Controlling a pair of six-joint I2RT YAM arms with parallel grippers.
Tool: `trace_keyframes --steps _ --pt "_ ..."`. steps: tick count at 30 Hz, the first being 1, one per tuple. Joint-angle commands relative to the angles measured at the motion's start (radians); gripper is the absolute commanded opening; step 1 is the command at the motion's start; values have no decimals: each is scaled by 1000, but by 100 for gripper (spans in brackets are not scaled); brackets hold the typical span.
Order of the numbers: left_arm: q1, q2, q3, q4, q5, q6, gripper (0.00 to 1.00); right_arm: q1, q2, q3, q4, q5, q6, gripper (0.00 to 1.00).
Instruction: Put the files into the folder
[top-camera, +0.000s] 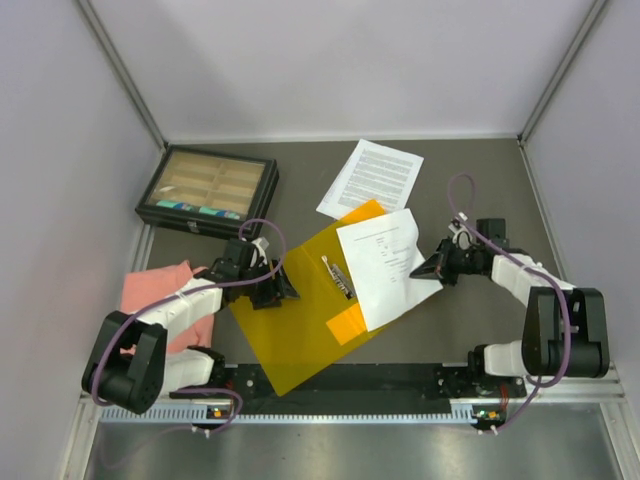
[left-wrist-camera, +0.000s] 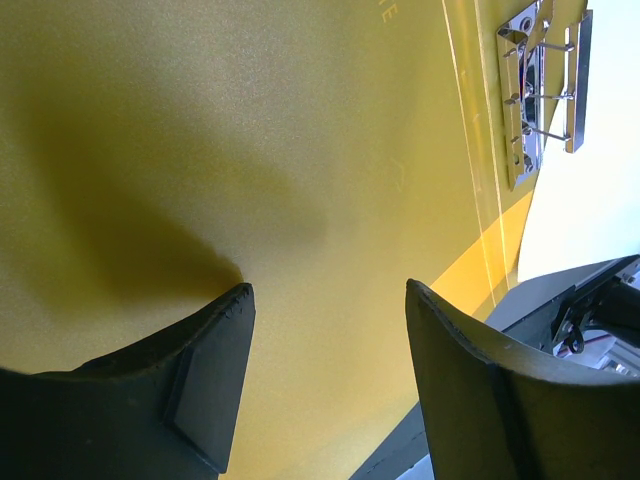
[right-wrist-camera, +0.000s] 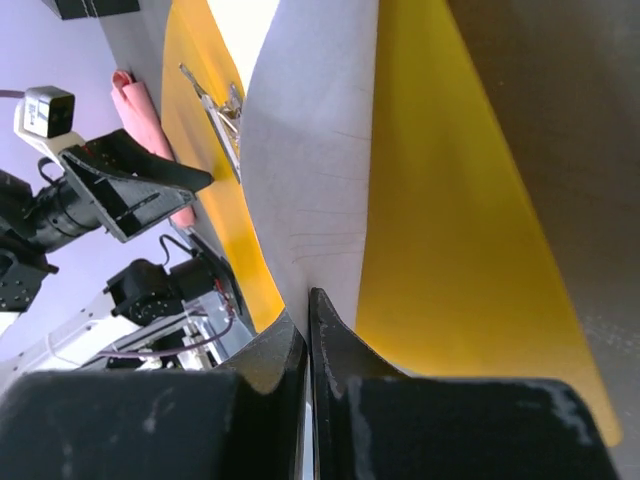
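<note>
The yellow-orange folder (top-camera: 300, 320) lies open in the middle of the table, its metal clip (top-camera: 338, 277) along the spine. One white printed sheet (top-camera: 388, 265) lies over the folder's right half. My right gripper (top-camera: 428, 268) is shut on that sheet's right edge; in the right wrist view the sheet (right-wrist-camera: 310, 150) runs up from my closed jaws over the yellow folder (right-wrist-camera: 450, 220). A second printed sheet (top-camera: 371, 178) lies on the table behind the folder. My left gripper (top-camera: 285, 292) is open over the folder's left flap (left-wrist-camera: 250, 150), with the clip (left-wrist-camera: 540, 90) in view.
A black compartment box (top-camera: 207, 190) stands at the back left. A pink cloth (top-camera: 165, 300) lies under my left arm. Grey walls close in the left, right and back sides. A black rail (top-camera: 350, 385) runs along the near edge.
</note>
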Motion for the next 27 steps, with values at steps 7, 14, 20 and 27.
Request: trace_keyframes --steps 7,14,20,27 --pt "-2 7 -6 14 -16 9 67 -73 -125 60 -94 9 -38 0" --pt "-1 2 -9 20 -16 9 67 -74 -111 16 -27 -69 -1 0" --pt "-2 16 -10 26 -8 9 67 -64 -102 -1 5 -99 33 0" --pt "-2 19 -13 35 -5 7 67 -61 -97 -22 53 -135 83 0"
